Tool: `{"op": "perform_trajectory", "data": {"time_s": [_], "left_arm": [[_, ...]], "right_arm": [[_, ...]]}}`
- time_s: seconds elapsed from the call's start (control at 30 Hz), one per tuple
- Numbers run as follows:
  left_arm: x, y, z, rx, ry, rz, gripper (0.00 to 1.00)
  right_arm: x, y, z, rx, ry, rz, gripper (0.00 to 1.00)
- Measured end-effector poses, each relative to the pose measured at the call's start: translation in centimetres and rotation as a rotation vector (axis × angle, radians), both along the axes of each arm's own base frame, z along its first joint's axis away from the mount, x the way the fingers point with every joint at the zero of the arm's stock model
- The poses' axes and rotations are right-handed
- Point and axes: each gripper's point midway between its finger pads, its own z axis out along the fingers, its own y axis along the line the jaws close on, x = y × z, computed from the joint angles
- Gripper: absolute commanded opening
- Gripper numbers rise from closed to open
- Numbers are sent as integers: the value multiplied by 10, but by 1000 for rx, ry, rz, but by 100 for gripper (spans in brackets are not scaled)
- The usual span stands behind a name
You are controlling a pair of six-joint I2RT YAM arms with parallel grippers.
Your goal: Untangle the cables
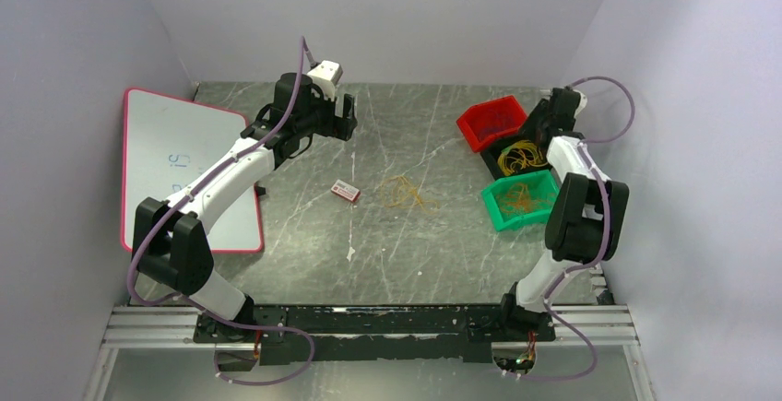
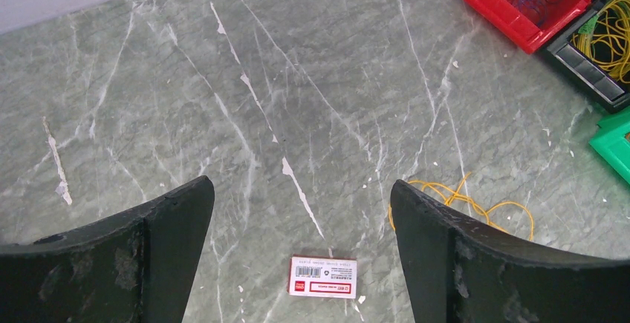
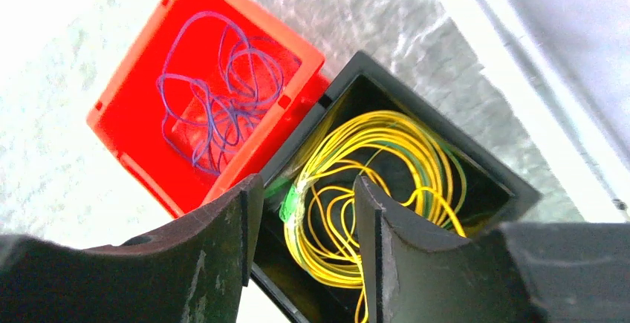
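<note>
A: Hovering my right gripper [image 3: 306,189] over the square black plastic bin [image 3: 453,131] at upper right, jaws half apart, holding nothing. My left gripper [image 2: 297,193] is gaping wide, empty.
B: Cables?
A: Thin yellow cables [image 3: 386,134] are lying coiled inside it. I'm judging the next move as lowering and pinching one loop.

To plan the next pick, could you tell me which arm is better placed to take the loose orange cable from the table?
Left, probably: the left gripper, open, faces the orange cable; the right gripper hangs over the black bin.
</note>
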Motion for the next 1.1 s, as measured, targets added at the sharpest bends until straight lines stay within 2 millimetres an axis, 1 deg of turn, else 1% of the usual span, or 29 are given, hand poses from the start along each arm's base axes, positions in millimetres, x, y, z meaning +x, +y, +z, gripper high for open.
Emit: {"op": "perform_trajectory", "data": {"time_s": [0.2, 0.23, 0.3, 0.37, 0.4, 0.43, 0.5, 0.53, 0.6, 0.63, 0.7, 0.73, 0.8, 0.9, 1.0, 1.03, 1.1], "left_arm": [[0, 0, 0, 0, 0, 0, 93], [0, 0, 0, 0, 0, 0, 93], [0, 0, 0, -1, 0, -1, 92], [0, -1, 0, -2, 1, -4, 92], [-1, -1, 0, -4, 2, -6, 97], [-1, -1, 0, -4, 2, -8, 100], [-1, -2, 0, -7, 5, -10, 100], [-2, -2, 0, -9, 8, -12, 100], [-3, -3, -1, -11, 13, -14, 100], [-3, -3, -1, -12, 15, -13, 100], [-3, -3, -2, -17, 18, -11, 100], [-3, -3, -2, -19, 22, -8, 100], [-4, -2, -3, -23, 32, -5, 100], [-6, -3, -6, -35, 48, -4, 99], [-11, -5, -15, -47, 79, -10, 100], [-14, -5, -21, -48, 97, -11, 100], [-21, -4, -36, -47, 136, -9, 100]], "right_arm": [[-7, -20, 47, -97, -80, -86, 57], [-8, -20, 49, -102, -83, -87, 58], [-11, -20, 57, -111, -87, -79, 58], [-11, -14, 62, -107, -89, -51, 58], [-12, -9, 64, -105, -88, -33, 59], [-12, -4, 65, -103, -86, -14, 59], [-13, 16, 67, -95, -80, 44, 59], [-13, 30, 68, -92, -77, 84, 59], [-11, 63, 71, -78, -72, 180, 58], [-11, 84, 71, -72, -70, 243, 58], [-16, 128, 68, -53, -52, 378, 56], [-21, 145, 66, -45, -38, 434, 55], [-35, 185, 56, -31, 13, 567, 55], [-62, 234, 35, -9, 102, 739, 54], [-92, 267, 14, 15, 177, 856, 53], [-105, 277, 5, 23, 208, 893, 53], [-123, 290, -9, 22, 251, 935, 51]]}}
